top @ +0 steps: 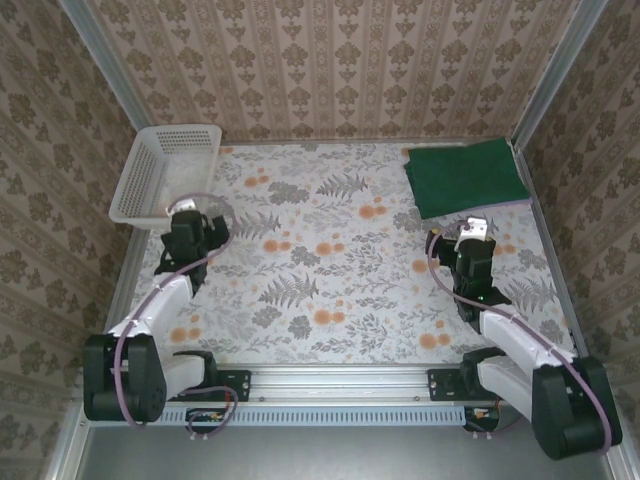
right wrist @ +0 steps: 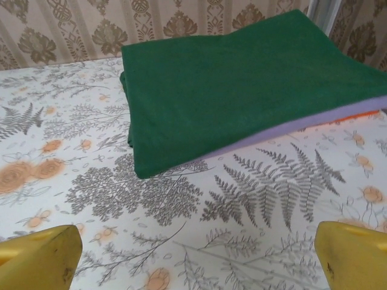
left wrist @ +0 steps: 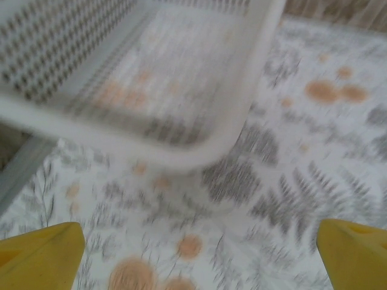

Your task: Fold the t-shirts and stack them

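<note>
no readable text, labels or numbers anywhere (floral patterns alone), nothing legible

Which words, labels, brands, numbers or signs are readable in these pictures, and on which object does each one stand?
None: no text can be read anywhere.
The dark green t-shirt and the lilac t-shirt under it are plain, with no label showing.
The white basket shows no marking; in the left wrist view it is blurred.
The tablecloth and the wallpaper carry only patterns, no letters.
</note>
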